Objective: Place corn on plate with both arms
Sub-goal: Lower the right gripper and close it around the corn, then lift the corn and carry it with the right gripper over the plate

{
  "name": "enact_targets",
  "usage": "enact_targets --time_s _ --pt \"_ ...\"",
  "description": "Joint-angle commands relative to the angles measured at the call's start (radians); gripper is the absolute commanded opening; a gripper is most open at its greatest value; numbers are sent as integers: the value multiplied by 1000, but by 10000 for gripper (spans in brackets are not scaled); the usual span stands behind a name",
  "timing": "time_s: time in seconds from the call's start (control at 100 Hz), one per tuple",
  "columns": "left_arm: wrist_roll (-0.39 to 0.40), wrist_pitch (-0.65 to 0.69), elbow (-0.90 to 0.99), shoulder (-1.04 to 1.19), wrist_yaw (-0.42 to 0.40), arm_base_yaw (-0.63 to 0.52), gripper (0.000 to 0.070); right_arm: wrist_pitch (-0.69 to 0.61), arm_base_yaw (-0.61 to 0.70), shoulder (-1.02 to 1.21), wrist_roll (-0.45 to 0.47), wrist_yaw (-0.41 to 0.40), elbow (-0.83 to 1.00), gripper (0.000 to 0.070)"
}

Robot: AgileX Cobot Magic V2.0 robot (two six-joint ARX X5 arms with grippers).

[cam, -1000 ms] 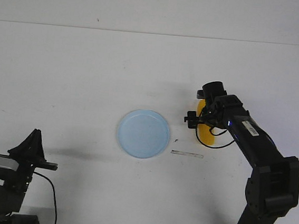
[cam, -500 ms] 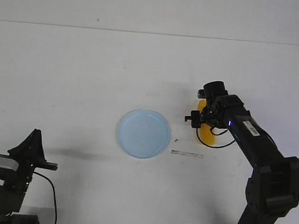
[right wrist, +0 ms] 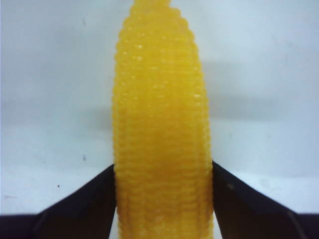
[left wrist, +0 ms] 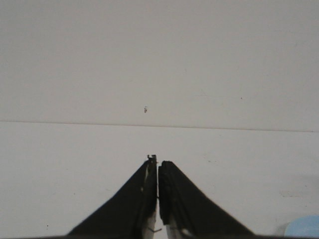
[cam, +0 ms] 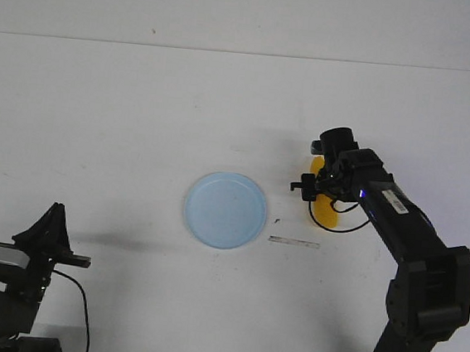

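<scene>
Right fingers [right wrist: 162, 199] clamped on both flanks of corn [right wrist: 162, 134], right of frame centre, just right of plate [cam: 225, 209]. Over last second right arm barely shifted: grip likely settled, lift next. Left fingers [left wrist: 158, 199] pressed together, empty, lower left. White table [cam: 141, 109], plain pale wall behind.

Yellow bumpy-rowed corn [right wrist: 162, 129], pale blue plate [cam: 225, 209], white table [cam: 124, 115]

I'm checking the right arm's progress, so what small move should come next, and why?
Probably lift slightly, then carry left toward the plate: the right pincer already clamps the corn on both sides, and the plate lies bare beside it.
</scene>
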Motion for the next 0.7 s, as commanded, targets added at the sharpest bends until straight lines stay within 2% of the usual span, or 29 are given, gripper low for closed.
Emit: enact_targets --time_s 0.0,0.25,0.39,0.54,0.69 --pt "-4 16 2 -2 -2 1 1 -8 3 7 16 2 37 323" --pt "-4 16 2 -2 -2 1 1 -12 57 -50 4 1 125 323" --pt "-4 16 2 -2 -2 1 1 -19 144 -51 -6 -7 148 323" --pt "-4 16 2 -2 -2 1 1 -9 254 -49 -6 -57 148 323" --pt "-4 16 2 -2 -2 1 1 22 361 -49 -13 -62 148 323"
